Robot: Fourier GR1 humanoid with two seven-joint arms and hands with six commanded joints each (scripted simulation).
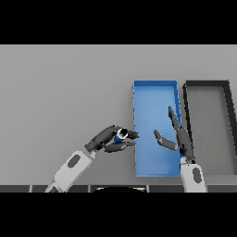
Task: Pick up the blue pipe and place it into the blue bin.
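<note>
A short blue pipe (120,136) with a pale open end sits in my left hand (107,139), whose fingers and thumb curl round it just left of the blue bin's left wall. The blue bin (155,90) is a long rectangular tray lying right of centre on the grey table. My right hand (178,137) hovers over the bin's lower right part with its fingers straight and spread, holding nothing.
A dark grey bin (207,84) of the same shape lies right beside the blue bin, at the table's right edge. Bare grey table (60,92) stretches to the left and back.
</note>
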